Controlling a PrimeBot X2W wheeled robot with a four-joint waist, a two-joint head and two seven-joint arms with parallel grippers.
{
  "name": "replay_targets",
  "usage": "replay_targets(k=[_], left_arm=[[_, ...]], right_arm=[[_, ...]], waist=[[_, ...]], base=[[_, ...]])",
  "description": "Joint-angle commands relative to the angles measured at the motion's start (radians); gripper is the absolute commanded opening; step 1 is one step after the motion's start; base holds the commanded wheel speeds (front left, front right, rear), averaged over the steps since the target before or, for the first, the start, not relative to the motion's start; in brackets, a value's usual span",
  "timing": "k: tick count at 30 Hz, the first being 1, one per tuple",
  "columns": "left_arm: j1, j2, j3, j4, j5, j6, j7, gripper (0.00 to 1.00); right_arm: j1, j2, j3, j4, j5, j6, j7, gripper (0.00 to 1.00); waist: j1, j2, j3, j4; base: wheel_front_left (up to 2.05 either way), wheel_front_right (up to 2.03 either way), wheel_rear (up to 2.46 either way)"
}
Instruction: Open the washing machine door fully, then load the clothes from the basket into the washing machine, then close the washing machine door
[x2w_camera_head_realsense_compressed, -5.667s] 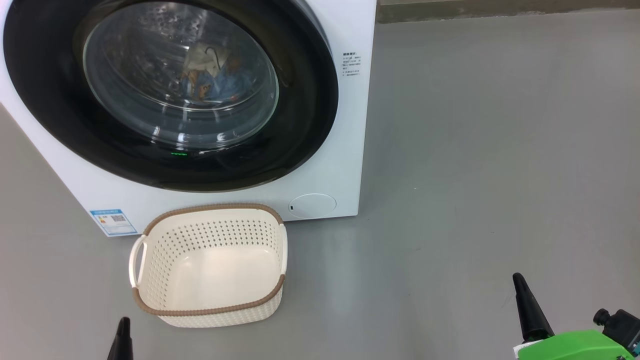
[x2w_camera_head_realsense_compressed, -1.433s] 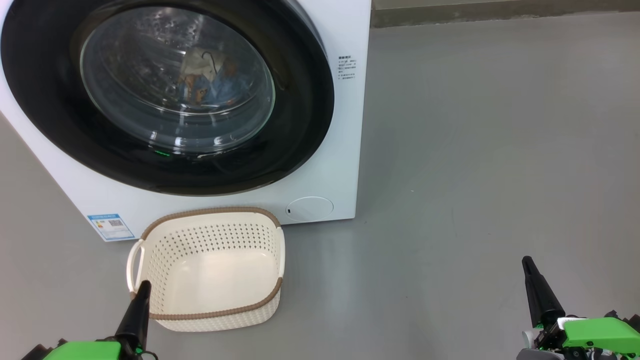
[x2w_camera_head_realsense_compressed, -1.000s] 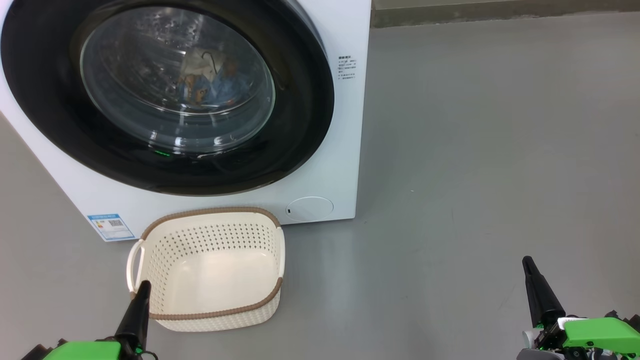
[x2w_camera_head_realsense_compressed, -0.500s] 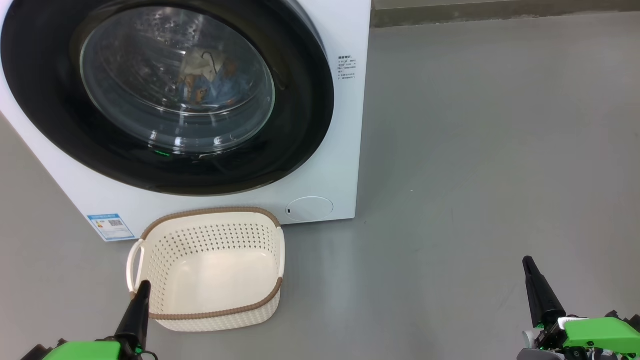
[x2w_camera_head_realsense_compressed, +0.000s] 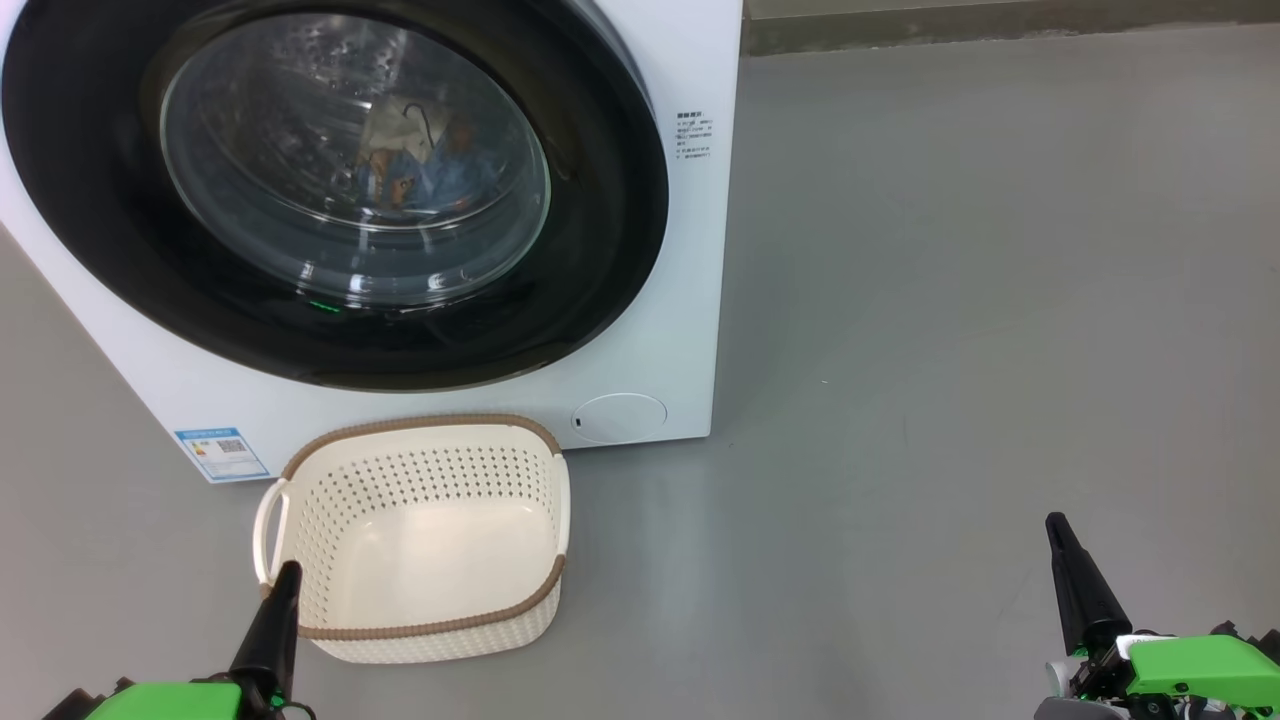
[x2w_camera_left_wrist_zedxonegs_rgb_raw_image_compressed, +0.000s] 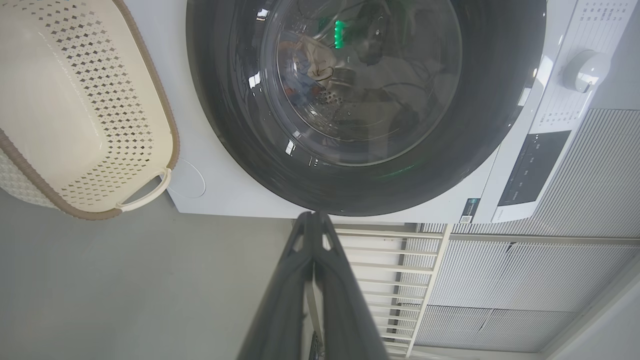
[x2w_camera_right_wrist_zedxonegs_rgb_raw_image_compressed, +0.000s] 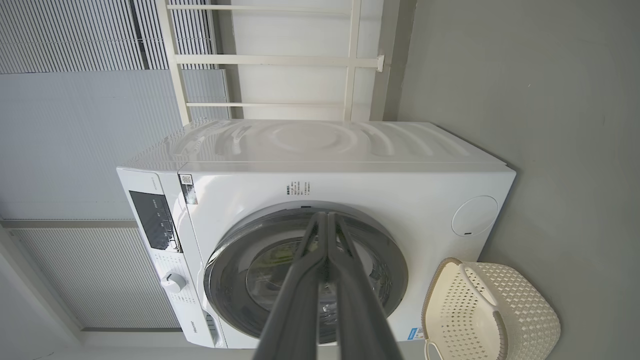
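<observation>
Both left claw (x2w_camera_head_realsense_compressed: 288, 570) and right claw (x2w_camera_head_realsense_compressed: 1053, 521) are pinched closed; light-blue printed clothes (x2w_camera_head_realsense_compressed: 420, 170) sit inside the white box-shaped washing machine (x2w_camera_head_realsense_compressed: 692, 260).

We saw the grey floor (x2w_camera_head_realsense_compressed: 950, 300) bearing the white washing machine (x2w_camera_head_realsense_compressed: 700, 250) at eleven o'clock and the basket (x2w_camera_head_realsense_compressed: 430, 470) just before it at seven o'clock.

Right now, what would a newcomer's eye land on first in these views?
The big black-rimmed washing machine door dominates the upper left of the head view, shut, with the clothes visible as a blue bundle behind its glass. On the floor just in front sits the basket, empty. The left tool and right tool, both shut, point up from the bottom corners, holding nothing.
</observation>
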Motion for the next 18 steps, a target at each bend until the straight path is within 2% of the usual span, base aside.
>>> replay_targets(k=[1,18], left_arm=[[-0.042,0.018,0.033,-0.019,-0.003,-0.003,0.006,0.0],[-0.042,0.018,0.033,-0.019,-0.003,-0.003,0.007,0.0]], right_arm=[[-0.041,-0.005,0.022,-0.024,-0.003,0.002,0.007,0.0],[-0.041,-0.005,0.022,-0.024,-0.004,0.002,0.007,0.0]], waist=[[0.0,0.0,0.0,0.0],[0.0,0.0,0.0,0.0]], base=[[0.0,0.0,0.0],[0.0,0.0,0.0]])
